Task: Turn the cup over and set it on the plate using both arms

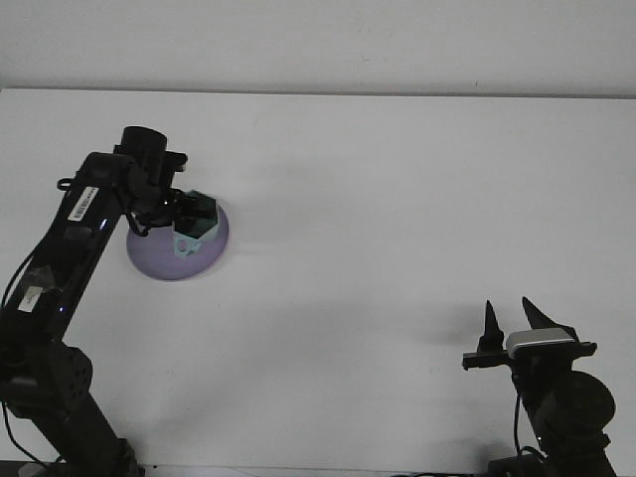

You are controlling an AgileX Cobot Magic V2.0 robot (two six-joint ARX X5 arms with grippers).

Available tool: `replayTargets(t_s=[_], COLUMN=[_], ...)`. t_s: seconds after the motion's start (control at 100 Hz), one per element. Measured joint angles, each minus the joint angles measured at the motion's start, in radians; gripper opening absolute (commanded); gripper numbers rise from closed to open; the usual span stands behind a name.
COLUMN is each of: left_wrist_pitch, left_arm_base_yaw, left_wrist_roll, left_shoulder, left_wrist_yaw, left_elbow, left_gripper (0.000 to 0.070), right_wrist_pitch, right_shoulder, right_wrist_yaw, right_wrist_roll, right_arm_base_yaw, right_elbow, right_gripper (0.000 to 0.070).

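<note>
One cup [193,226] over plate [154,260]

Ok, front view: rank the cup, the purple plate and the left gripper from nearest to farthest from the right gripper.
1. Purple plate, far left of the table; its right rim reaches closest to the right gripper.
2. Cup, held above the plate.
3. Left gripper, at the cup; too close to the cup to separate confidently.

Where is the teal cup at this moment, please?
In the front view, the cup is at the left, held in the left gripper over the purple plate.
</note>
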Motion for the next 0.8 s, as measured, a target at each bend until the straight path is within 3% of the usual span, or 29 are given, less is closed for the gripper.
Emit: replayTargets(t_s=[0.26, 0.68, 0.73, 0.8], left_wrist_pitch=[0.002, 0.048, 0.048, 0.053], left_arm_base_yaw=[0.117, 0.122, 0.122, 0.122], left_wrist_roll=[0.035, 0.057, 0.057, 0.056], left_shoulder=[0.092, 0.176, 0.176, 0.176], left_wrist_yaw=[0.000, 0.002, 0.002, 0.003], left_elbow=[0.000, 0.002, 0.002, 0.002], left_gripper=[0.0013, 0.0020, 0.0078, 0.0303], right_wrist_pitch=[0.000, -0.001, -0.001, -0.001], right_shoulder=[0.000, 0.000, 0.000, 0.000], right_wrist_yaw=[0.000, 0.000, 0.000, 0.000], right_wrist_roll=[0.000, 0.000, 0.000, 0.000], right_arm_base_yaw=[0.000, 0.000, 0.000, 0.000], right_elbow=[0.000, 0.000, 0.000, 0.000], right_gripper=[0.0372, 0.0373, 0.0373, 0.0373])
